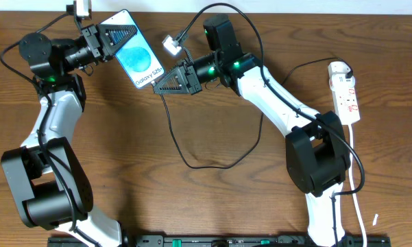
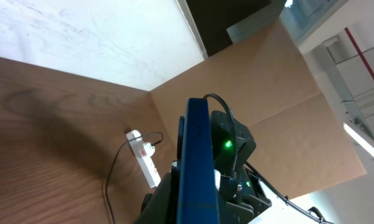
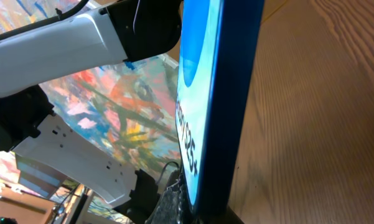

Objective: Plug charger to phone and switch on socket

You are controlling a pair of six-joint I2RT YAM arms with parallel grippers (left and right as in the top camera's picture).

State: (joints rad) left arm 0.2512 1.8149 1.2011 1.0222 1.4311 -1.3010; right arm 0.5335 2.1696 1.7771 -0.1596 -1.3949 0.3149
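Note:
The phone [image 1: 138, 56], blue screen up, is held above the table at the back left. My left gripper [image 1: 118, 36] is shut on its upper end. It shows edge-on in the left wrist view [image 2: 196, 155]. My right gripper [image 1: 166, 79] is closed at the phone's lower end, where the black charger cable [image 1: 190, 162] starts. The plug tip shows between the fingers and the phone. The right wrist view shows the phone [image 3: 218, 93] rising from the jaws [image 3: 205, 214]. The cable loops over the table to the white socket strip [image 1: 347, 92], which also shows in the left wrist view [image 2: 144, 159].
A white adapter sits in the strip's far end [image 1: 345, 69], at the right table edge. The strip's white cord [image 1: 357, 195] runs down the right side toward the front. A brown board [image 2: 280, 112] stands at the table's right side.

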